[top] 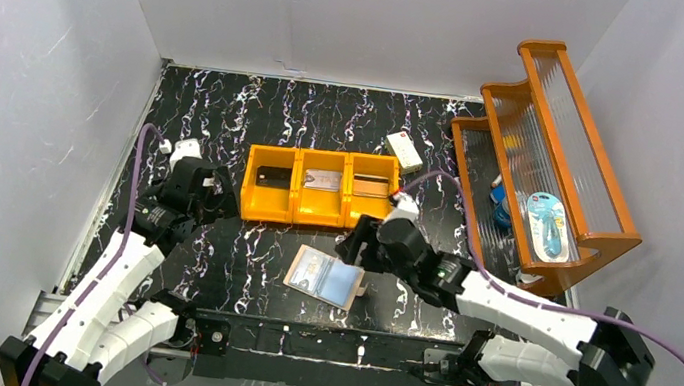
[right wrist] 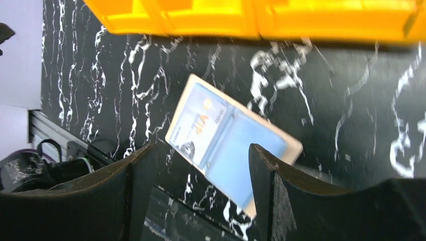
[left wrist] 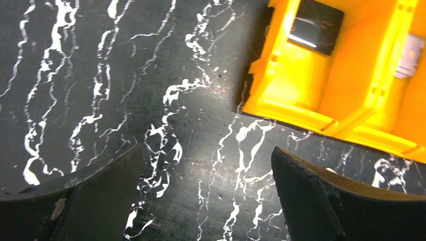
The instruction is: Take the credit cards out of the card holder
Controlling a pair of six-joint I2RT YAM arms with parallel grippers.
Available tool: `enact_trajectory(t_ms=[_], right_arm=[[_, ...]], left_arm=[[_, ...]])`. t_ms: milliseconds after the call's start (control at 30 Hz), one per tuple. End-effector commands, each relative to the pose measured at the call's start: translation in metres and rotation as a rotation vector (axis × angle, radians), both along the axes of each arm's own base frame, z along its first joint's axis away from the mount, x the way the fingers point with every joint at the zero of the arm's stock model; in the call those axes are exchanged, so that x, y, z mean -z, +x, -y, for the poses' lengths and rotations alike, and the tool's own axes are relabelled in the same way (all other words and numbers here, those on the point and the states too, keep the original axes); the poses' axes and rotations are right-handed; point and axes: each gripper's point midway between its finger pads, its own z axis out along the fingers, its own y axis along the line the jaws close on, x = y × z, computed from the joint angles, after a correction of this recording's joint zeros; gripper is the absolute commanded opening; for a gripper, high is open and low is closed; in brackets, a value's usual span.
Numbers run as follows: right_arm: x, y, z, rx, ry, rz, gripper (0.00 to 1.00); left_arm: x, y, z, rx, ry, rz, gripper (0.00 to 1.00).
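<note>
My right hand: the right gripper (right wrist: 202,148) hovers over the card holder (right wrist: 241,145), fingers wide apart, holding nothing.
My left hand: the left gripper (left wrist: 205,150) hangs over bare table (top: 229,106) by the left end of the orange bin (top: 292,208), also wide open and empty.
Where the holder is: it lies open and flat on the table, between the bin and the near edge, a little turned, nothing pressing it down.
Where the cards are: one pale card marked VIP (right wrist: 198,128) sits in the left pocket. The right pocket looks empty to me. The other cards are in the bin.
Risk one: I think the holder is light and loose. If I pull the VIP card with one hand only, the whole holder may slide or come up with it.
Risk two: the card lies flush in a glossy pocket. My fingers may slip off its edge, or pinch the panel together with the card.
Risk three: the holder is near the front edge. A push in the wrong direction may send it off the table.
Risk four: my left hand is well apart from the holder, so it cannot pin it now.
Count of cards: four as I judge: one in the holder and three in the bin, the black card (left wrist: 316,25), the silver-grey card (top: 323,179) and the tan card (top: 371,186), which is small and not clear.
Count of other things: one holder, one bin with three compartments, one white box (top: 405,149), one wooden rack (top: 571,114).
</note>
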Motion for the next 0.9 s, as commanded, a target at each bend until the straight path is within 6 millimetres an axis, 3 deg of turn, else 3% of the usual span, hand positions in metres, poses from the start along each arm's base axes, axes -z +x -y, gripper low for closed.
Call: enact_trajectory(t_ms=[0, 233, 400, 533, 733, 867], right_arm=[[-0.002, -0.012, 0.009, 0.173, 0.235, -0.152, 0.74], [0.018, -0.025, 0.022, 0.225, 0.294, -0.241, 0.74], [0.013, -0.025, 0.016, 0.193, 0.3, -0.229, 0.74], [0.015, -0.028, 0.009, 0.16, 0.295, -0.244, 0.73], [0.014, -0.033, -0.013, 0.091, 0.34, -0.288, 0.69], [0.015, -0.038, -0.026, 0.038, 0.329, -0.32, 0.6]], left_arm=[[-0.003, 0.006, 0.02, 0.111, -0.06, 0.012, 0.98], [-0.031, 0.01, 0.087, 0.332, -0.321, -0.054, 0.93], [-0.026, -0.008, 0.132, 0.507, -0.483, -0.17, 0.86], [-0.023, -0.026, 0.153, 0.605, -0.493, -0.205, 0.86], [0.018, -0.063, 0.189, 0.753, -0.456, -0.383, 0.79], [0.038, -0.065, 0.194, 0.748, -0.431, -0.406, 0.74]])
